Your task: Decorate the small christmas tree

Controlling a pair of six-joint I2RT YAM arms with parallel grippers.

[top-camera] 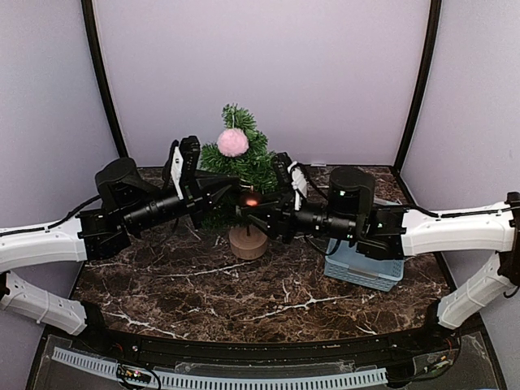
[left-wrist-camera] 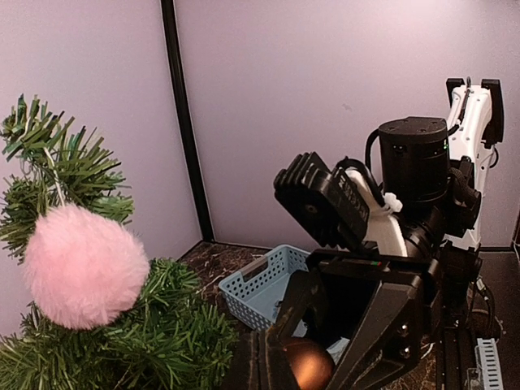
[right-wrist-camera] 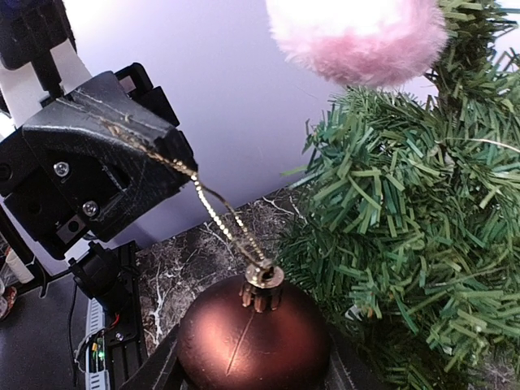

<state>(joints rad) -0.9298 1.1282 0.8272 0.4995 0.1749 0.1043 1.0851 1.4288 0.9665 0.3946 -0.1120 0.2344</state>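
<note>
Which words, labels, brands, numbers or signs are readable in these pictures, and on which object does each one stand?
None: no readable text in any view.
No print or label shows on the tree, the pompom, the bauble, the basket, the left arm or the right arm.

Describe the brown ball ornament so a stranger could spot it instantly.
Start at the small christmas tree. At its lower branches, just above the wooden stump, is the brown bauble: smooth and glossy with a gold cord, unlike the fluffy pink pom-pom higher up.
</note>
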